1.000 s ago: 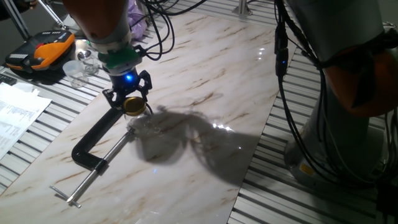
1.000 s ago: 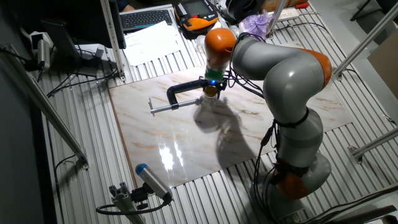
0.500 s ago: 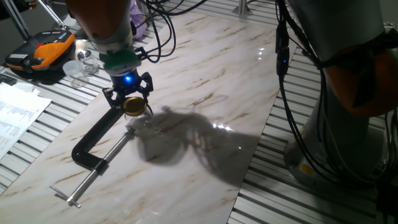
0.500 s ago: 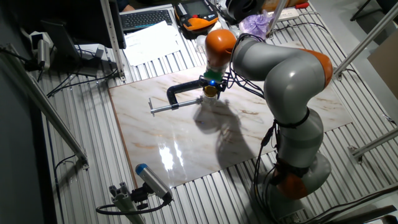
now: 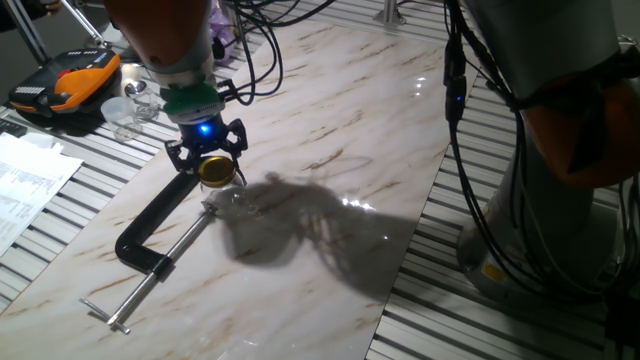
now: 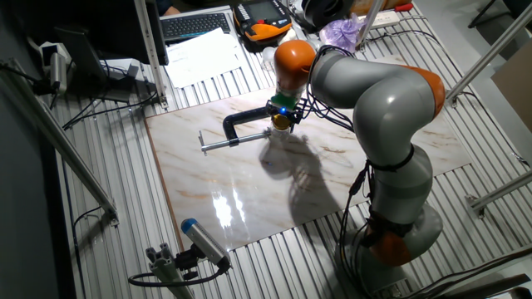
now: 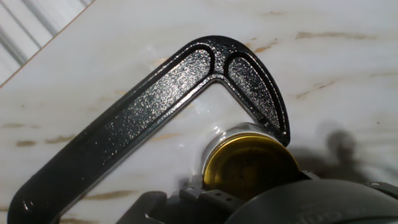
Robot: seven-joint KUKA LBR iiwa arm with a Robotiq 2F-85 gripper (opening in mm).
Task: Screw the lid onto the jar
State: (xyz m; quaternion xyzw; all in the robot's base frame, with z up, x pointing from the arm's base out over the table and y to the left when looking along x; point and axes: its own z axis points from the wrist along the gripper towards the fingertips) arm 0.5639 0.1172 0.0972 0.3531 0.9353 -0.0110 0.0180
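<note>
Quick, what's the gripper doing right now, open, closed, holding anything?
Gripper: closed on the gold lid, turning it on the jar's mouth beside the black clamp.

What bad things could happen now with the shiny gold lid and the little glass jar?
1. The lid is held by the gripper and sits on the jar's mouth. It might catch the rim or go on crooked.
2. The black clamp sits right beside the jar. The fingers could bump it while turning.
3. The jar is clear and hard to see, so checking the fit could be tricky.
</note>
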